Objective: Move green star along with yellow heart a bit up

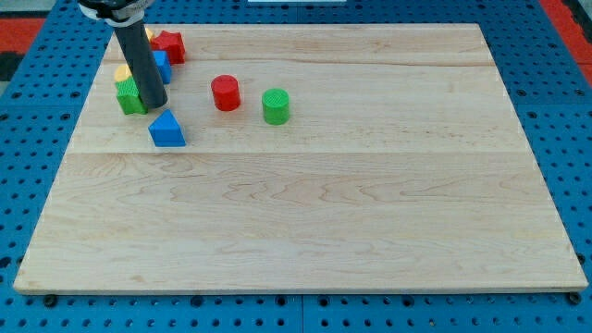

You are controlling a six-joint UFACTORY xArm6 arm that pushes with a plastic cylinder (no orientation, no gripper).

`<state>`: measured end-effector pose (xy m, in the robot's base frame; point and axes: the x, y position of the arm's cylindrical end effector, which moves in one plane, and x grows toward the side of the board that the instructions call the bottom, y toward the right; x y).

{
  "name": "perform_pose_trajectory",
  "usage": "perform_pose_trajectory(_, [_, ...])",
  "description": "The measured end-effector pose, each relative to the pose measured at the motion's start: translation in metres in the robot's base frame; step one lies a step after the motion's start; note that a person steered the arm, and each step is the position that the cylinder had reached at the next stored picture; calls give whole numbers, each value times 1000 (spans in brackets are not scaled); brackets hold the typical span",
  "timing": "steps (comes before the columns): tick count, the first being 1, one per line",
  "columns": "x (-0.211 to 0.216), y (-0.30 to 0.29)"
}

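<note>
The green star [129,96] lies near the board's top left corner. The yellow heart [122,72] sits just above it, touching it, partly hidden by the rod. My tip [154,104] rests on the board right next to the green star's right side. The dark rod rises from there toward the view's top and covers part of the blocks behind it.
A blue block [163,66] and a red block [169,45] sit above the tip, with a bit of another yellow block [149,33] behind the rod. A blue triangle [166,129] lies just below the tip. A red cylinder [225,92] and a green cylinder [276,105] stand to the right. The wooden board [305,213] lies on a blue pegboard.
</note>
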<state>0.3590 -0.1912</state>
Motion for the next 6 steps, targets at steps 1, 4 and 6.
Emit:
perform_pose_trajectory(1, [11,7])
perform_pose_trajectory(4, [29,-3])
perform_pose_trajectory(6, [2,-42])
